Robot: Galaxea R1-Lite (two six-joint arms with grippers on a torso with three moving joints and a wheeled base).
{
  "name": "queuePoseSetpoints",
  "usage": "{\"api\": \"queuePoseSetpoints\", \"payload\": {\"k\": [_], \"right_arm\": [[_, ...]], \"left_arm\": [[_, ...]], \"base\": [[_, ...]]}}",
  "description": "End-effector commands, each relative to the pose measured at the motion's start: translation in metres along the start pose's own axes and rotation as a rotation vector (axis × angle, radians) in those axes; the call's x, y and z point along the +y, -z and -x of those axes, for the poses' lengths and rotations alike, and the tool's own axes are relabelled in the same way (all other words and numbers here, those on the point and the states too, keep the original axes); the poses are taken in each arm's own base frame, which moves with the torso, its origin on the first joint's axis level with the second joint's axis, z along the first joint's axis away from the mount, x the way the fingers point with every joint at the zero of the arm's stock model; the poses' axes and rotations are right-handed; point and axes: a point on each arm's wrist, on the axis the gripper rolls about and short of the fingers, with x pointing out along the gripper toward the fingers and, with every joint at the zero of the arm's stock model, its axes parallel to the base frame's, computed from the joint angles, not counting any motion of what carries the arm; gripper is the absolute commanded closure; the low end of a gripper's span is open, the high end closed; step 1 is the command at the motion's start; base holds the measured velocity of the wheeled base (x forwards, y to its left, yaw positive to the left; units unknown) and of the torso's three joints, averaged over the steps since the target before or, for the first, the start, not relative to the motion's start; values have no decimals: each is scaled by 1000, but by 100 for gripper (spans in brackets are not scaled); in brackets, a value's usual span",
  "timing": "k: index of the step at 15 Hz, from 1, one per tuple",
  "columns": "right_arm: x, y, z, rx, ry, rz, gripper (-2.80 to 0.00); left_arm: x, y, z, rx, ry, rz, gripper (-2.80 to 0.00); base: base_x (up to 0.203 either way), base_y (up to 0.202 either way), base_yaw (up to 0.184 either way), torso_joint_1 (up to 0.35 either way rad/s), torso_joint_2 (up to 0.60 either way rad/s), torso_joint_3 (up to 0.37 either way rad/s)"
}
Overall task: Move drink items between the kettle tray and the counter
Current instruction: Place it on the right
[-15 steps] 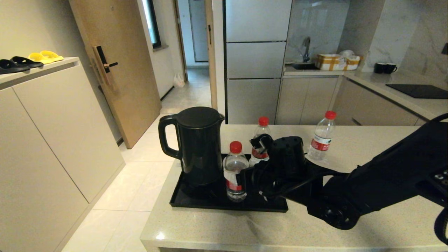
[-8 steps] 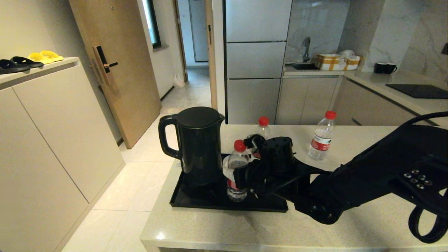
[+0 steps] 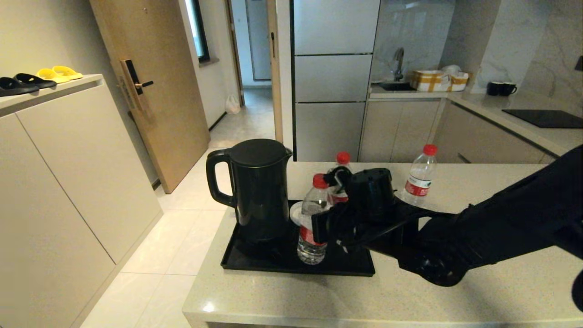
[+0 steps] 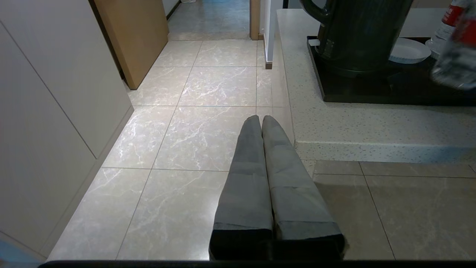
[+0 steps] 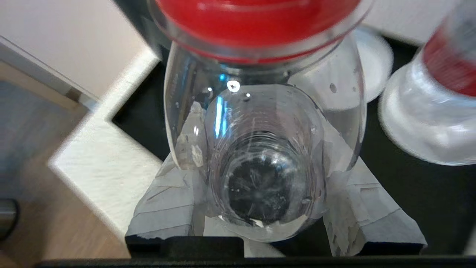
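The right gripper point(image 3: 319, 228) was clamped on a bottle point(image 3: 312, 223), one finger point(image 5: 167, 201) on each side of its clear body. The bottle leaned, with its red cap tipped away from the kettle point(image 3: 255, 191). Its bottom sat low over the tray point(image 3: 255, 264), near the front edge. I could not tell if it touched the tray or hung just above it.

A second bottle point(image 3: 339, 182) stood behind the gripper, mostly hidden. A third bottle point(image 3: 419, 177) stood on the counter point(image 3: 455, 300), well apart from the tray. A white saucer point(image 4: 409, 50) lay on the tray just beside the kettle.

The left gripper point(image 4: 262, 123) was parked low by the counter's edge, over the floor, with its fingers pressed together and nothing in them.

The bottle looked small and light. Its thin plastic was probably soft and smooth, so a hard squeeze could dent it, and a weak one could let it slip. It also seemed to have water inside, which could slosh when it leaned. The best place to hold it was likely the middle of the body, around the label, where the fingers already were. It should be set down straight so it would not fall over.
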Motion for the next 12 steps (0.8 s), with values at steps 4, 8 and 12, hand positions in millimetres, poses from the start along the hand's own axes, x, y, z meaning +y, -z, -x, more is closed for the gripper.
{"api": "queuePoseSetpoints", "payload": {"k": [4, 8, 12], "right_arm": [[-74, -60, 80, -104, 365, -99, 0], [-160, -63, 118, -128, 648, -229, 0], [-225, -55, 128, -112, 905, -222, 0]], "left_arm": [[0, 0, 0, 0, 0, 0, 0], [0, 0, 0, 1, 0, 0, 0], [0, 0, 0, 2, 0, 0, 0]], "base": [[0, 0, 0, 0, 0, 0], [0, 0, 0, 0, 0, 0], [0, 0, 0, 0, 0, 0]]}}
